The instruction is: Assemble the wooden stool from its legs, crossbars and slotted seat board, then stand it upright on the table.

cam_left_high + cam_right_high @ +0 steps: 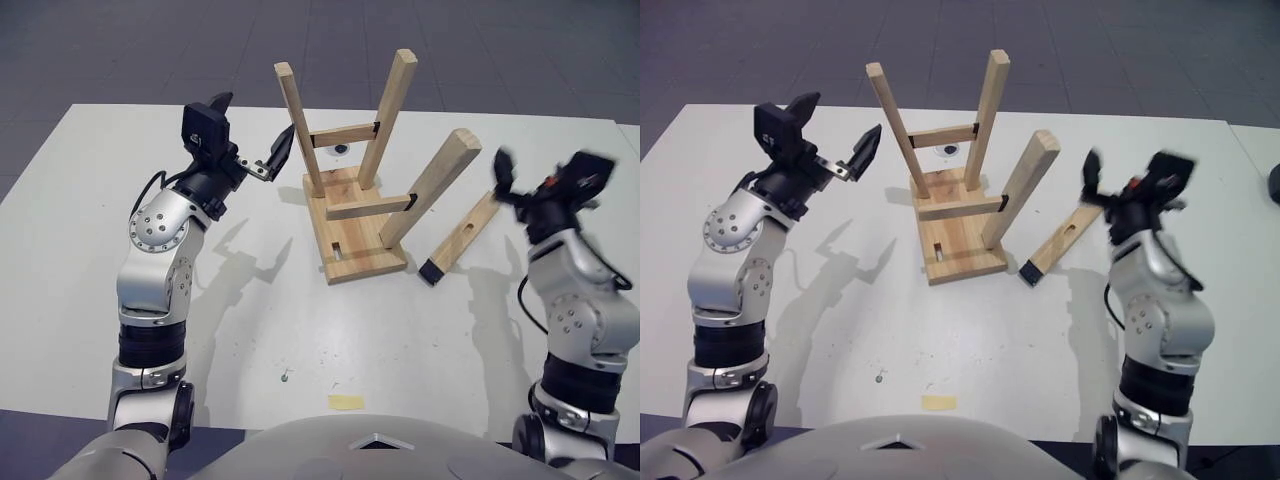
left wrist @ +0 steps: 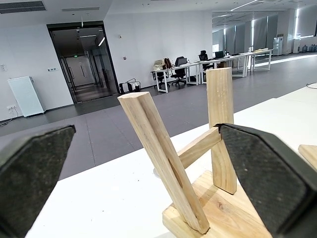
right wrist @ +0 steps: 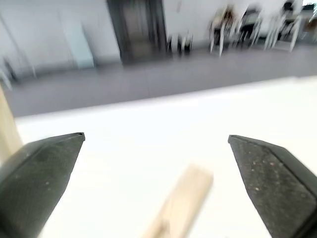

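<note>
Currently, the white table (image 1: 100, 250) carries the slotted seat board (image 1: 360, 258) lying flat, with three legs (image 1: 297, 125) and two crossbars (image 1: 345, 134) fitted. A loose leg (image 1: 462, 237) lies just right of it. Left gripper (image 1: 255, 120) and right gripper (image 1: 548, 172) hover alongside, both spread wide.

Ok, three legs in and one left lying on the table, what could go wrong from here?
1. The leaning leg tilts toward the loose leg; the right pincer, open near it, might knock the tilted one during pickup.
2. The left pincer, open, hangs close to the far left leg; a bump could shift the seat board.
</note>
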You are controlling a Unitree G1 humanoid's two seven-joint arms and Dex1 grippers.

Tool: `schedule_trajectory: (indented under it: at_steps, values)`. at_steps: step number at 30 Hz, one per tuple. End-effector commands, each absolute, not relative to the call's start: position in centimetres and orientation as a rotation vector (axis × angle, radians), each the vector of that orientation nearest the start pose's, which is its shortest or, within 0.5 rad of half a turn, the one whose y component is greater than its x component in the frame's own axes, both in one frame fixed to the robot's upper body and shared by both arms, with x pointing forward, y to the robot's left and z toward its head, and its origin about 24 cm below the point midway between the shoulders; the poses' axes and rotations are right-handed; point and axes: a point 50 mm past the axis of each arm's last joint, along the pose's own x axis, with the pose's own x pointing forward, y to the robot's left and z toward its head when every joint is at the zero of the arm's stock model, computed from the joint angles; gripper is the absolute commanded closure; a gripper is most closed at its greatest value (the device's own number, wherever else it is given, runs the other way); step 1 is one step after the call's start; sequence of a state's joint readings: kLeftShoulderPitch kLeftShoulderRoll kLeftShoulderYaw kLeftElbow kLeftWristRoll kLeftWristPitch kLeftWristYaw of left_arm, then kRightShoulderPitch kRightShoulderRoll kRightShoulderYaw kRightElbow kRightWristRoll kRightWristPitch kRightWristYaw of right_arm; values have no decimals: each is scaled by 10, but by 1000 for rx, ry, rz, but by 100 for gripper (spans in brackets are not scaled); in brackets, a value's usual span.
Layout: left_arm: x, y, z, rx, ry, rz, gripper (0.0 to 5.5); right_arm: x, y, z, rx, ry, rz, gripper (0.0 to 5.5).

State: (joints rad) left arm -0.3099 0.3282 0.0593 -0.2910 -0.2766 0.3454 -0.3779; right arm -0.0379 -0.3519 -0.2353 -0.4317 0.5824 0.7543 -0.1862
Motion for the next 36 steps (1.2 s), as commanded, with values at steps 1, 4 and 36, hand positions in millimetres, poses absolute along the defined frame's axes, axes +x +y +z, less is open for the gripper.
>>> schedule_trajectory:
  at_steps: [1, 4, 36]
  values:
    - [284, 162, 162, 124, -204, -482, 10, 235, -209, 83, 170, 405, -120, 12]
    - [284, 159, 161, 122, -195, -499, 10, 234, -198, 72, 199, 488, -150, 12]
    - [284, 160, 157, 76, -173, -502, 10, 225, -211, 46, 133, 668, -195, 346]
